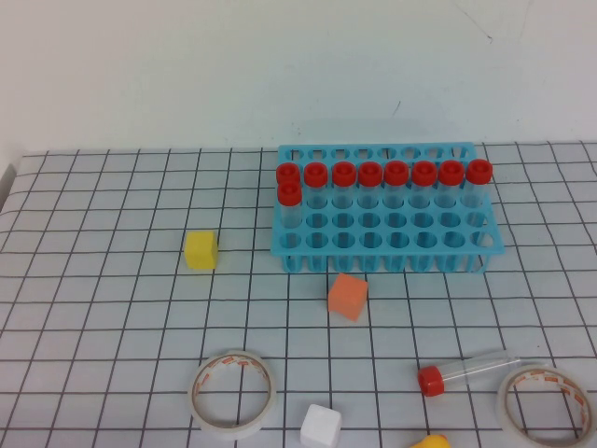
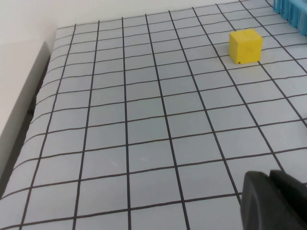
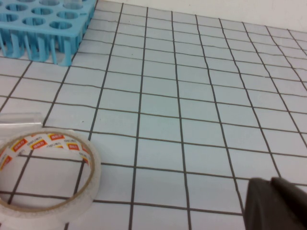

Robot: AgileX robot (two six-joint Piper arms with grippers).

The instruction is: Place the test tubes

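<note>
We see a clear red-capped plastic test tube (image 1: 466,371) lying on the grid-lined bench (image 1: 112,280) beside a white tape roll (image 1: 552,376), apart from the blue plastic rack (image 1: 373,261) holding nine capped tubes (image 1: 370,174). Our left pincer (image 2: 271,191) hovers short of a yellow cube (image 2: 245,45), our right pincer (image 3: 273,201) near the tape roll, both pressed together.

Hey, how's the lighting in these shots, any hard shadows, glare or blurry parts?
High view: soft, even light, only faint shadows under the orange cube and blue test tube rack, no glare. Left wrist view: yellow cube sharp; the shut left gripper, close to the lens, is a dark blur. Right wrist view: tape roll clear; the shut right gripper, likewise near the lens, is blurred.
</note>
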